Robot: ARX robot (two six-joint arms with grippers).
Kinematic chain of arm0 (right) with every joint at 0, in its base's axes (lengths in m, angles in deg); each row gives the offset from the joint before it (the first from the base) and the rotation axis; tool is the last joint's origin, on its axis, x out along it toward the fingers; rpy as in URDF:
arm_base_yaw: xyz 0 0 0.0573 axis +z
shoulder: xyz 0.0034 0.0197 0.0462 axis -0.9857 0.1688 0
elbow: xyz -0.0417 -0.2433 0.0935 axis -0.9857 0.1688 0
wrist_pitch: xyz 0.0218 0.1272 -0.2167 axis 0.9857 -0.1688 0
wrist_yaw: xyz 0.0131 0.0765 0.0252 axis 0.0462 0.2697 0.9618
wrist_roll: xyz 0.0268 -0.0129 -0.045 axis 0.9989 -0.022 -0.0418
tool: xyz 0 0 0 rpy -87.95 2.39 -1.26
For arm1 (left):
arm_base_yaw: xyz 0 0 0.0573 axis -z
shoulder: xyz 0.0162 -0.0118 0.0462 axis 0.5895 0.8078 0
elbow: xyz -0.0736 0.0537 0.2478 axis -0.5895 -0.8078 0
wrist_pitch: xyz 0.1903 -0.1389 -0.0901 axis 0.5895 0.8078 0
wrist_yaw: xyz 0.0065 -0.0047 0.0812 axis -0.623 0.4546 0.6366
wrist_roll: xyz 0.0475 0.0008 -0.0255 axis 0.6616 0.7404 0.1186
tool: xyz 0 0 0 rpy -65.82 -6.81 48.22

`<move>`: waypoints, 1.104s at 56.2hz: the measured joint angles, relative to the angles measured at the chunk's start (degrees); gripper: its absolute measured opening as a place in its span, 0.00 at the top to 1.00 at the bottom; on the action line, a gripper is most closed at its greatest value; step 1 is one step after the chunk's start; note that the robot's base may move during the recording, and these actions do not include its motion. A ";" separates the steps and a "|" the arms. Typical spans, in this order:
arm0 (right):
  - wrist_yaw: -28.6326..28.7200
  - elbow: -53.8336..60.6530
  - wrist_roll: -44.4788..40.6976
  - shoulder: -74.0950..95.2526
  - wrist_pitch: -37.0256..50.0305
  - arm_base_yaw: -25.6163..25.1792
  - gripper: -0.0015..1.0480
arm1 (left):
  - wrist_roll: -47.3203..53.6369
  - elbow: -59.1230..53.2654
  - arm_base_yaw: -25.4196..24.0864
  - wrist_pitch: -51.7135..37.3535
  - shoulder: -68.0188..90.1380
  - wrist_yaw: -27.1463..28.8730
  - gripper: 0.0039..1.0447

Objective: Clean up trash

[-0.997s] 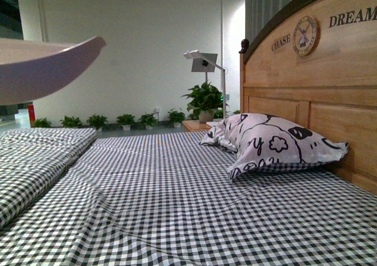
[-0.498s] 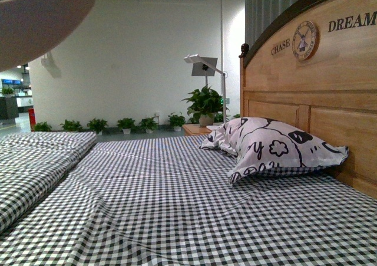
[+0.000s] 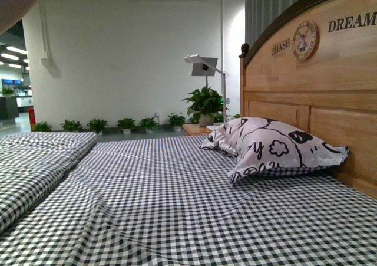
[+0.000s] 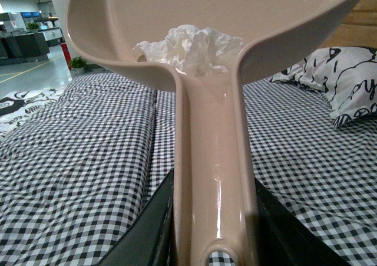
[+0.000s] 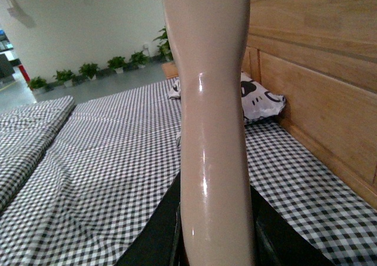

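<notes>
The trash (image 4: 194, 46), a crumpled paper wad, is seen in the dustpan (image 4: 118, 36) held above the bed (image 4: 76, 160). It is judged light, soft and easily spilled. Both jaws are closed on beige handles

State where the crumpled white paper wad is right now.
In the left wrist view, the paper wad sits inside the beige dustpan, at the back of the pan where the handle joins, held above the checked bed.

Crumpled white trash (image 4: 194, 46) inside the raised beige dustpan (image 4: 118, 36)
</notes>
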 joint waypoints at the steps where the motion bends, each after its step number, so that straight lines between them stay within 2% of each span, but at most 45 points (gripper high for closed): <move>1: 0.00 0.00 0.00 0.00 0.00 0.00 0.81 | -0.02 -0.02 0.00 0.00 0.00 0.00 0.73; 62: 0.02 0.00 -0.04 0.00 0.00 0.00 0.81 | -0.24 -0.07 0.00 0.00 0.00 0.00 0.73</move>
